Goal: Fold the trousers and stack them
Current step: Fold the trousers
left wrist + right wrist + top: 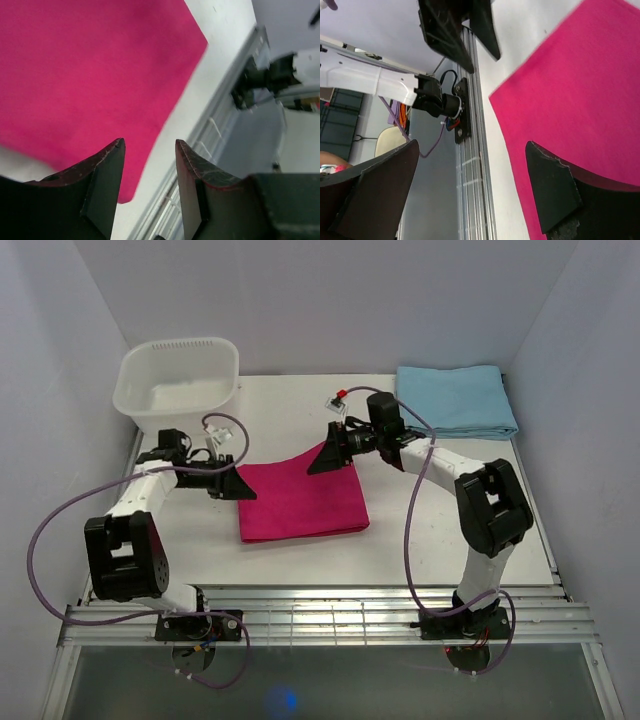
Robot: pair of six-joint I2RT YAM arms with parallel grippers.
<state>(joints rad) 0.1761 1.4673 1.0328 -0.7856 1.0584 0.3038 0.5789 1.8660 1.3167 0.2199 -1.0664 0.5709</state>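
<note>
**Both end effectors open over the folded trousers**

From above, my left arm reaches in low from the left. My left end effector [240, 488] sits at the far left corner of the trousers [300, 502], which lie folded mid-bench [450, 530]. My right end effector [318, 462] hangs at their far right corner. A white tub [178, 380] and a blue cloth [457, 400] sit well behind, apart from the fold.

At my left wrist, the left end effector [150, 142] is partly open and holds nothing. The trousers [90, 75] lie beyond it, bare bench [185, 115] alongside.

At my right wrist, the right end effector [472, 145] gapes wide and empty. The trousers' [580, 90] edge is at one finger, the bench rail [470, 150] between them.
</note>
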